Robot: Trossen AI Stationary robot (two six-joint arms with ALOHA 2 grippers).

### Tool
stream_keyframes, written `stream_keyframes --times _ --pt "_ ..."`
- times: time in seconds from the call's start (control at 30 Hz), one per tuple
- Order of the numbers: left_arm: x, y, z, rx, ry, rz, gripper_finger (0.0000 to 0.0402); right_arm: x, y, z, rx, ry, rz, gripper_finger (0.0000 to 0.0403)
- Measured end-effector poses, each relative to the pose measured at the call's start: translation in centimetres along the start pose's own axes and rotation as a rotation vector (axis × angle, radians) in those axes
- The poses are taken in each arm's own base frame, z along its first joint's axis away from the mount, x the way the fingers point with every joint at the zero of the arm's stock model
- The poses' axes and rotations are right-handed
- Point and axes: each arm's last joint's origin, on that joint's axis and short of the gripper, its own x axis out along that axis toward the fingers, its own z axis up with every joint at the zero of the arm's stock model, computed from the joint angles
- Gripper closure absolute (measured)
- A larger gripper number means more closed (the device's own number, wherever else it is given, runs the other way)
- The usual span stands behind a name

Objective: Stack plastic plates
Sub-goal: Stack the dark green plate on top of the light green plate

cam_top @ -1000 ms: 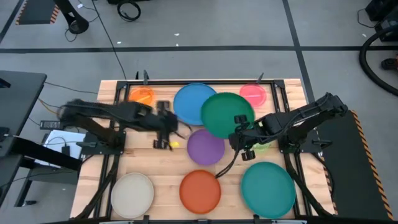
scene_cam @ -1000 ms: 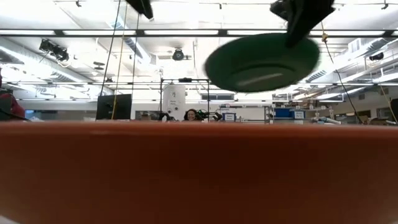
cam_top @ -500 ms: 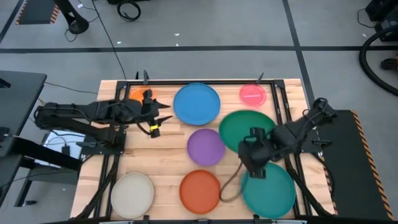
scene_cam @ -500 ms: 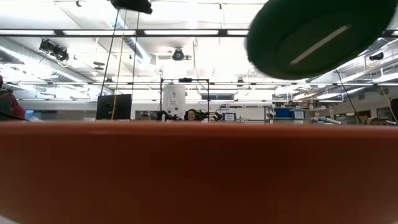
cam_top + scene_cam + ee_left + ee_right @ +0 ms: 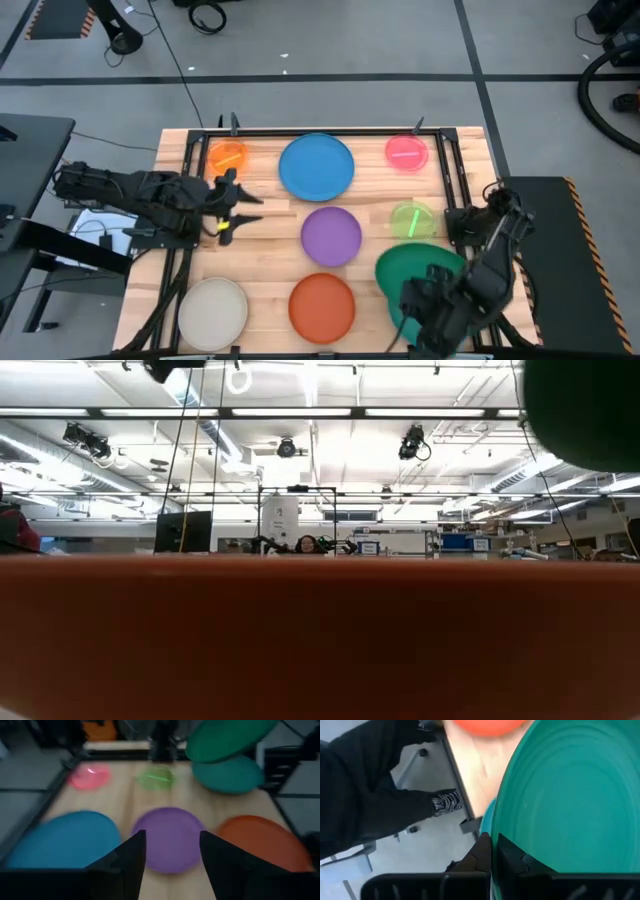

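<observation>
Dark green plate (image 5: pixel 412 272), glossy and ridged, is being carried from centre toward 5 o'clock, pinched by right gripper (image 5: pixel 428 300). Left gripper (image 5: pixel 238 207), spread, is being retracted toward 9 o'clock.

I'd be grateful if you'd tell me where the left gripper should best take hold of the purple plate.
Probably by the rim. The purple plate lies flat, so only its thin edge offers a pinch. The open left gripper sits on its left, with bare wood between, so the left edge looks nearest.
</observation>
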Motion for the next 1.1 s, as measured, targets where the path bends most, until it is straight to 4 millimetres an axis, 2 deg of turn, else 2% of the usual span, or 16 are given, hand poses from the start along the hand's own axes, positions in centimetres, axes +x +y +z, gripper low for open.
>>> stream_keyframes --times 0.23,0.47,0.7,0.9,1.1 --pt "-0.9 -3.1 -0.7 -0.068 0.038 -0.148 0.0212 3.5 2.7 -3.1 0.002 0.024 -0.086 0.039" --pt "-1.7 -5.1 -1.4 -0.039 0.034 -0.118 0.0212 7.7 4.5 -4.8 -0.031 0.004 -0.195 0.039" --pt "-2.1 -5.5 -1.8 -0.076 0.032 -0.067 0.0212 9.8 5.4 -6.8 -0.058 -0.034 -0.251 0.039" --pt "-2.1 -5.4 -1.8 -0.08 0.03 -0.043 0.0212 10.4 5.3 -7.8 -0.056 -0.127 -0.284 0.039" --pt "-2.1 -5.4 -1.9 -0.079 0.032 -0.041 0.0212 12.0 4.4 -8.0 -0.05 -0.109 -0.358 0.039"
